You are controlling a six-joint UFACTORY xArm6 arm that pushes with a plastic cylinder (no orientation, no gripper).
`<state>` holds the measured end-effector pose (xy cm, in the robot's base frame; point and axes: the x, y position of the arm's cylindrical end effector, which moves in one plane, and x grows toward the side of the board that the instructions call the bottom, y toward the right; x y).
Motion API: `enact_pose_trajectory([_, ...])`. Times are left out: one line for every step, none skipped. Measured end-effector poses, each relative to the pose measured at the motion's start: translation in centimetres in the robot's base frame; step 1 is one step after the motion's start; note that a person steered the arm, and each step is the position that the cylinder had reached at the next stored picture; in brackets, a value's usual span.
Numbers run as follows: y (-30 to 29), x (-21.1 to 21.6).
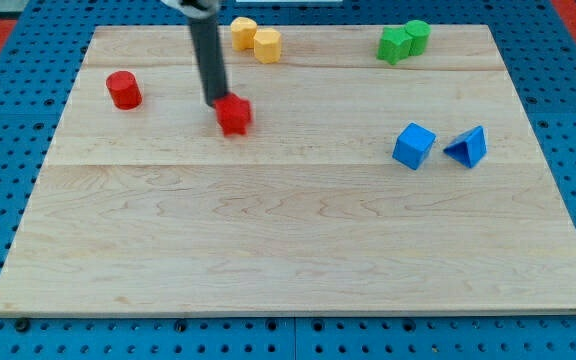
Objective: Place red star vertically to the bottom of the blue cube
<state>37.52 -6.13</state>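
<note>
The red star (234, 116) lies on the wooden board in the upper middle-left. My tip (216, 101) touches the star's upper left edge; the dark rod rises from there to the view's top. The blue cube (413, 146) sits at the right, well to the right of the star and slightly lower in the view.
A blue triangular block (467, 147) lies just right of the blue cube. A red cylinder (123, 90) stands at the upper left. Two yellow blocks (256, 39) and two green blocks (403, 41) sit along the board's (288, 250) top edge.
</note>
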Motion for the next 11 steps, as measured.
enact_pose_trajectory([6.5, 7.8])
enact_pose_trajectory([12.1, 13.0])
enact_pose_trajectory([9.2, 14.1])
enact_pose_trajectory([9.0, 18.8])
enact_pose_trajectory([13.3, 21.3])
enact_pose_trajectory([15.1, 22.1])
enact_pose_trajectory([8.0, 19.6])
enact_pose_trajectory([7.6, 18.4])
enact_pose_trajectory([14.7, 18.3])
enact_pose_trajectory([13.9, 17.4])
enact_pose_trajectory([16.8, 16.2])
